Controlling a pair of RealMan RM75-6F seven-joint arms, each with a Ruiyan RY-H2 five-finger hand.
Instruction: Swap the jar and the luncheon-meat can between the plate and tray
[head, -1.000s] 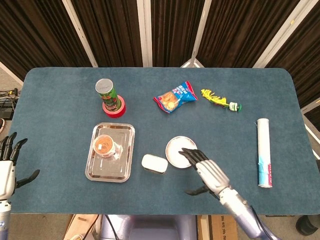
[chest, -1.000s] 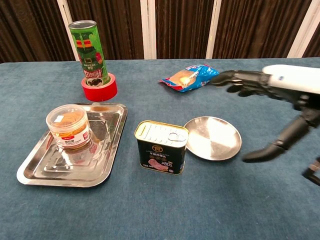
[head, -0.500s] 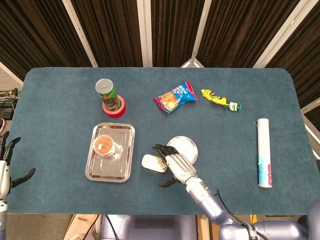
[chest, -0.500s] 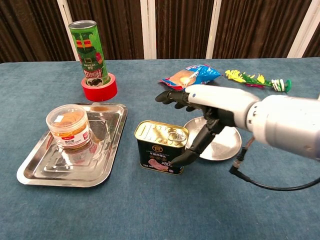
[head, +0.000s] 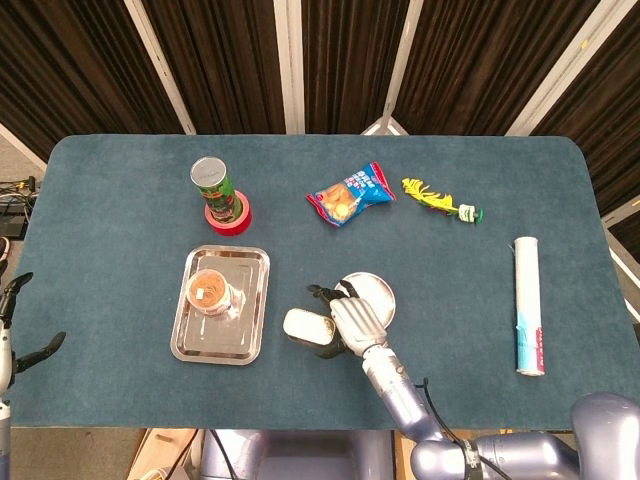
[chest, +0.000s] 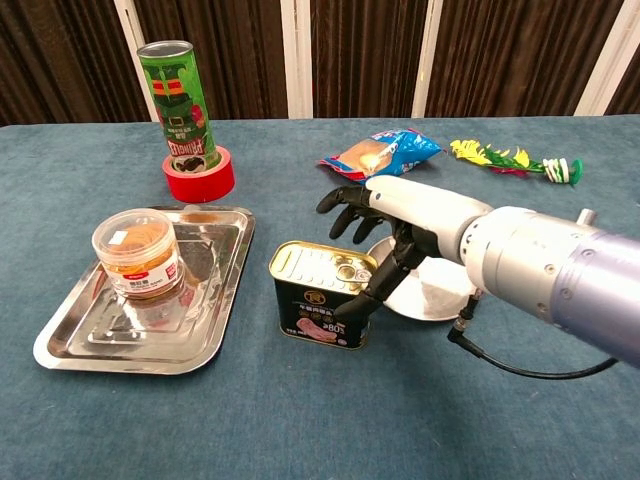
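1. Blue felt table (head: 120, 200), dark curtains behind
2. Luncheon-meat can (chest: 322, 293) stands on the cloth between tray (chest: 70, 350) and plate (chest: 440, 290); jar (chest: 137, 253) sits in the tray
3. Right hand (chest: 395, 225) spread over the can's right edge, nothing gripped; left hand (head: 8, 340) open at the table edge
4. Fingers should be closed across the can's sides before lifting

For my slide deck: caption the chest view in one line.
Robot's right hand reaches over the black luncheon-meat can between the round steel plate and the steel tray holding the orange-lidded jar.
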